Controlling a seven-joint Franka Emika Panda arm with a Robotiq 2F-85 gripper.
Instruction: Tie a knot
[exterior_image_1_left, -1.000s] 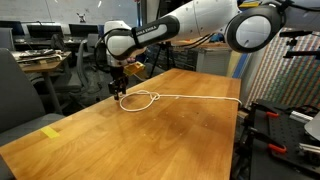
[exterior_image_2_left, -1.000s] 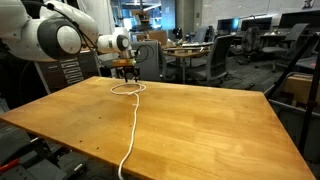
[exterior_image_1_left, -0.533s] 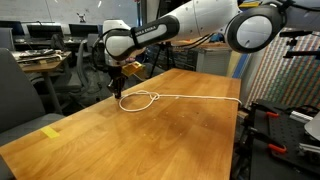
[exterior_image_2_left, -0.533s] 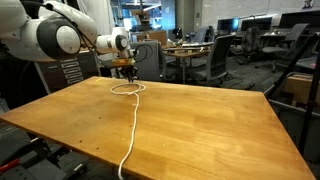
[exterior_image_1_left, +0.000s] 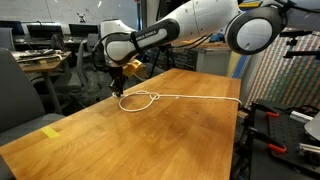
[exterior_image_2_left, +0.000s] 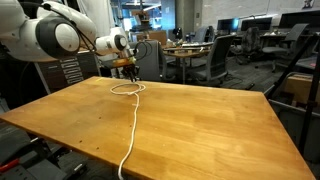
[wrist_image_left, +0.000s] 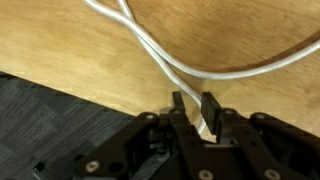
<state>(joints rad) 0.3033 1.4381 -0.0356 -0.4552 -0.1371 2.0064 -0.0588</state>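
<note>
The thin white rope lies on the brown wooden table (exterior_image_1_left: 150, 140). Its crossed loop, the knot (exterior_image_1_left: 140, 100), sits near the table's far edge, also seen as the knot (exterior_image_2_left: 126, 89). A long tail (exterior_image_2_left: 133, 130) runs across the table and off its edge. My gripper (exterior_image_1_left: 117, 88) points down at the loop's edge by the table rim, also seen as the gripper (exterior_image_2_left: 130, 78). In the wrist view the gripper (wrist_image_left: 194, 102) has its jaws drawn in narrow, with the rope (wrist_image_left: 190, 70) running between them; the strand is not yet pinched, just past the crossing.
The table edge (wrist_image_left: 90, 88) runs right beside the fingers, with dark floor (wrist_image_left: 50, 125) below it. A yellow tape patch (exterior_image_1_left: 50, 131) lies on a near corner. Office chairs (exterior_image_2_left: 220, 65) and desks stand beyond the table. Red clamps (exterior_image_1_left: 270, 115) sit at one side.
The jaws have drawn in from wide to narrow around the rope strand at the loop. The arm has barely moved and the loop keeps its shape.
</note>
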